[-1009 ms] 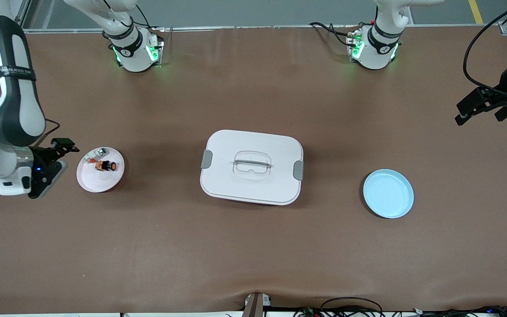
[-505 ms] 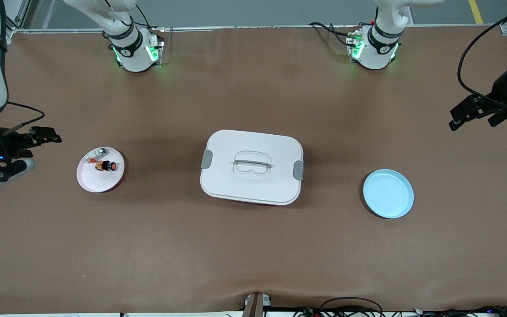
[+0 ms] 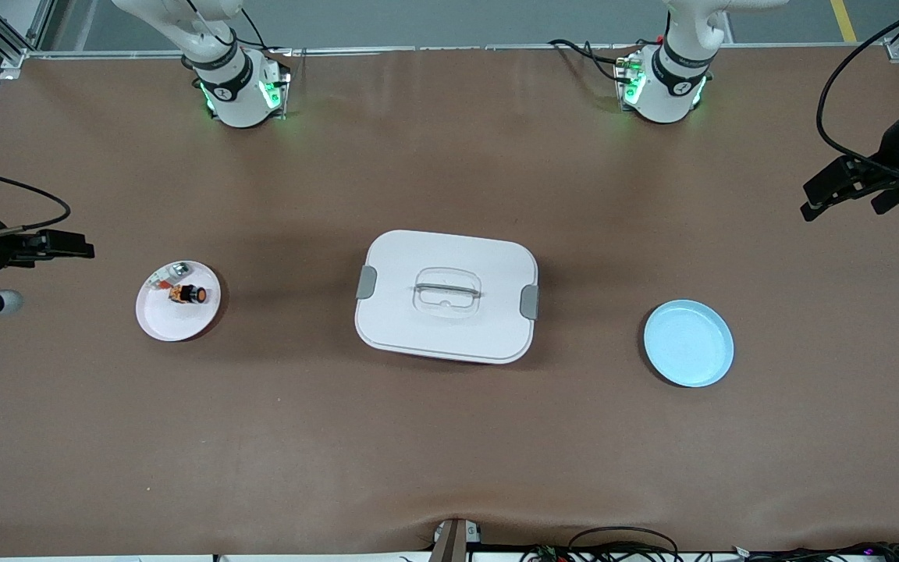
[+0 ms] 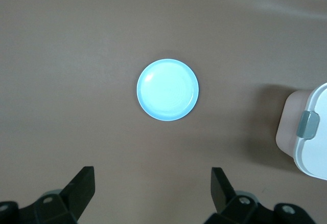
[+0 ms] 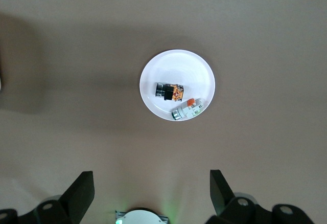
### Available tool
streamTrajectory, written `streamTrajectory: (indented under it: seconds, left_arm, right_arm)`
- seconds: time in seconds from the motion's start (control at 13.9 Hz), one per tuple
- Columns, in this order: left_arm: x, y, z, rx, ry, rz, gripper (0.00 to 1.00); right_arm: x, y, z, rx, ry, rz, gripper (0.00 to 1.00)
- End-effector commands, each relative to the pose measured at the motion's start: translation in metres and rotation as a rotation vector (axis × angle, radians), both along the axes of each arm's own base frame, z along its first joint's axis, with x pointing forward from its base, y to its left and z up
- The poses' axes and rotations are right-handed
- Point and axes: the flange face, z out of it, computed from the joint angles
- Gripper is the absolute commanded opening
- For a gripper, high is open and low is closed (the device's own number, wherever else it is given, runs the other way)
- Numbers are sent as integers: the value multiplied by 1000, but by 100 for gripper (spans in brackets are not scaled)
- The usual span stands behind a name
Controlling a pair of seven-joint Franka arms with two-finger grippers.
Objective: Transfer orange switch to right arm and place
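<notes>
**Orange switch at rest on white plate, both grippers empty**

Orange switch (image 3: 187,293) lies on the white plate (image 3: 176,324) at the middle left of the front frame, just beside a silvery-clear piece (image 3: 167,275) on the same plate. We find the right gripper (image 3: 44,261) at the left edge, over bare table (image 3: 449,437), fingers spread and holding nothing. The left gripper (image 3: 847,187) hangs at the upper right edge, likewise spread and empty. A white lidded box (image 3: 446,296) sits at centre, a blue plate (image 3: 688,343) at lower right.
</notes>
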Motion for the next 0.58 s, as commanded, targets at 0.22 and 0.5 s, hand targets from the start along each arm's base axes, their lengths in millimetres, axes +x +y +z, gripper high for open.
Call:
streamTrajectory:
  seconds: [0.22,0.5]
  left_arm:
    - [4,2,-1,6,15,-15,100]
    - [4,4,-1,7,17,-24,100]
  right_arm:
    - [-3,10,20,-88,-15,-310,100]
    - [-1,9,47,-74,-71,-314,100]
